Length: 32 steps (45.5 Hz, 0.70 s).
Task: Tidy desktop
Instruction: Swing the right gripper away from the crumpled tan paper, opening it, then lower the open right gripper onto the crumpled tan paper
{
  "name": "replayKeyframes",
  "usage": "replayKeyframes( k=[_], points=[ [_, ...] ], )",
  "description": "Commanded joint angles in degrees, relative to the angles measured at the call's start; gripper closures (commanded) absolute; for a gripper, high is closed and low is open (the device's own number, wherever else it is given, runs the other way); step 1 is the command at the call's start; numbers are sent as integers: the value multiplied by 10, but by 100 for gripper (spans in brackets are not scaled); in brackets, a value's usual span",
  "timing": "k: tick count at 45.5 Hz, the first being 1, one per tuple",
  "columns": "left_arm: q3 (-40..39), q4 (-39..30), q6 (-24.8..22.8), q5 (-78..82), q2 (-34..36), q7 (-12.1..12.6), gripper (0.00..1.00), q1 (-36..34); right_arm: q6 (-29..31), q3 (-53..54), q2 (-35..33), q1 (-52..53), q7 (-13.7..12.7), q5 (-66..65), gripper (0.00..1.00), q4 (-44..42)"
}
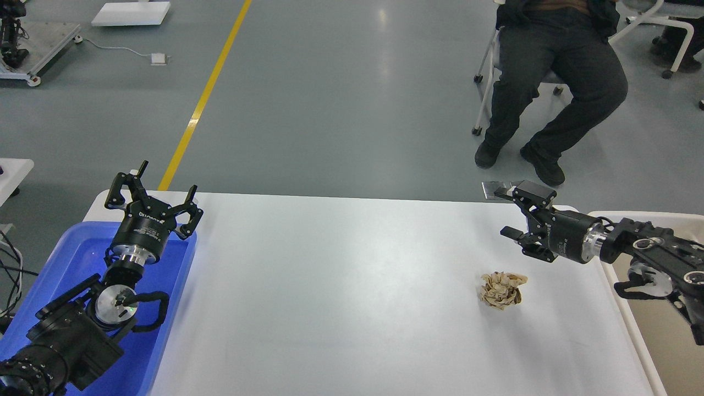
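- Right pincer hangs with jaws apart and nothing between them, above the far right part of the desktop, near its back edge.
- Left pincer is also spread wide and empty, raised over the blue tray at the desktop's left end.
- One crumpled brown paper ball lies on the white surface, nearer to me than my right pincer and a little to its left, well apart from both containers.
- I judge the step in hand is the reach for that ball; the grasp is not yet made.
- Next I must bring the right pincer down and toward me, straddle the ball, close gently, then carry it to the beige-lined bin on my right.
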Motion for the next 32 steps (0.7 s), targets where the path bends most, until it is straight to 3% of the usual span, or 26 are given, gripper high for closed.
replayKeyframes(
  k=[1,17,32],
  points=[
    [-1,0,0,0,0,0,0,0,-69,-31,-20,10,0,-209,0,37],
    [0,0,0,0,0,0,0,0,-264,-228,-19,11,24,-272,0,37],
    [-1,0,0,0,0,0,0,0,-321,-263,-14,0,36,-272,0,35]
  ],
)
